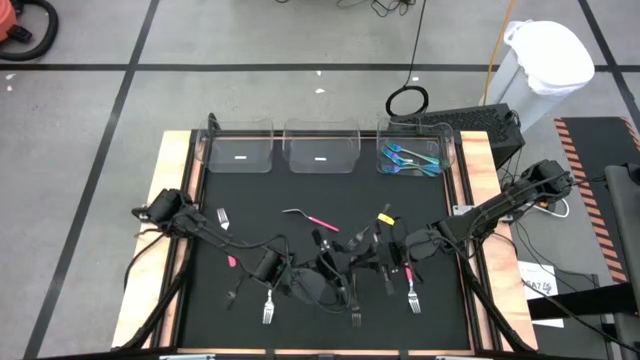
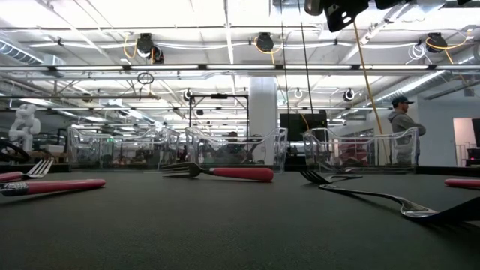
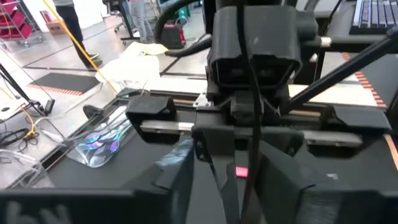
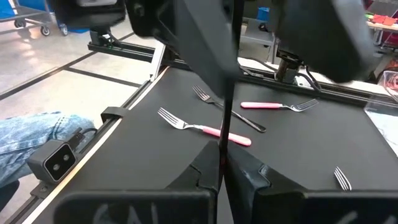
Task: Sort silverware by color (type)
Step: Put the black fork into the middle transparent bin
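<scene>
Nearest fork: a slim fork with a silver head (image 2: 405, 206) lies flat on the black table mat (image 2: 225, 232), closest to the low camera.
Pink-handled silverware: one pink-handled fork with a silver head (image 1: 322, 222) lies mid-table. Two more (image 4: 208, 129) (image 4: 273, 106) lie near the left side, with an all-black fork (image 4: 230, 111) between them.
Near edge: three silver fork heads (image 1: 268, 310) (image 1: 355, 318) (image 1: 413, 298) show along the mat's front.
Teal-blue silverware: a small heap (image 1: 410, 160) lies inside the right-hand clear plastic bin (image 1: 448, 145).
Other bins: the middle clear bin (image 1: 322, 135) and the left clear bin (image 1: 240, 135) stand in the same far row.
Left gripper (image 1: 335, 264): above mid-table, facing the right one; open or closed cannot be told.
Right gripper (image 1: 368, 250): just beside it; its state cannot be told either.
Room: a person in a cap (image 2: 403, 124) stands beyond the table.
</scene>
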Available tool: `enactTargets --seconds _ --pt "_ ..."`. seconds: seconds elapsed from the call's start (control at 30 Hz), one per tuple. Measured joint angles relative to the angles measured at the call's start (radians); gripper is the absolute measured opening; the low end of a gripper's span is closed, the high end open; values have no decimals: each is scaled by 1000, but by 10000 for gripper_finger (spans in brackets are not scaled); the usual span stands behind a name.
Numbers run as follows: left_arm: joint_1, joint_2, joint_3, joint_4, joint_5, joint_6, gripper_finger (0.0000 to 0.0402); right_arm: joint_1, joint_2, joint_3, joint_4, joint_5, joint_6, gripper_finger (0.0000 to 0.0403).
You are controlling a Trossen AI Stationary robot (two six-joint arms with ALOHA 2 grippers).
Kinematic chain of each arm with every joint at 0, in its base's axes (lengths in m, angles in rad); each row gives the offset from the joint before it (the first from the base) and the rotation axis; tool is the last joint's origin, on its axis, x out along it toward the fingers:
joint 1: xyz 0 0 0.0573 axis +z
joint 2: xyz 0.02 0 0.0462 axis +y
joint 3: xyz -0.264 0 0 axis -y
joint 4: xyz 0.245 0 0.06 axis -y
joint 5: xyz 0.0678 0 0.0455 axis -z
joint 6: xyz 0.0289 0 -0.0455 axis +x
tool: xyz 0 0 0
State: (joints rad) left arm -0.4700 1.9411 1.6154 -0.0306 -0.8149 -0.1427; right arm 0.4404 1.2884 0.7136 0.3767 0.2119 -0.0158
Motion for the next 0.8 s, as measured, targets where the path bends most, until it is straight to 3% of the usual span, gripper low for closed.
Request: enactTargets --seconds 0.3,0.57,0.8 --pt "-4 3 0 25 7 34 14 -1 0 0 -1 8 -1 9" --pt "-16 4 0 56 -5 56 6 1 0 2 3 50 -35 29" --pt "-20 4 0 68 -84 80 4 7 0 2 -1 154 -41 110"
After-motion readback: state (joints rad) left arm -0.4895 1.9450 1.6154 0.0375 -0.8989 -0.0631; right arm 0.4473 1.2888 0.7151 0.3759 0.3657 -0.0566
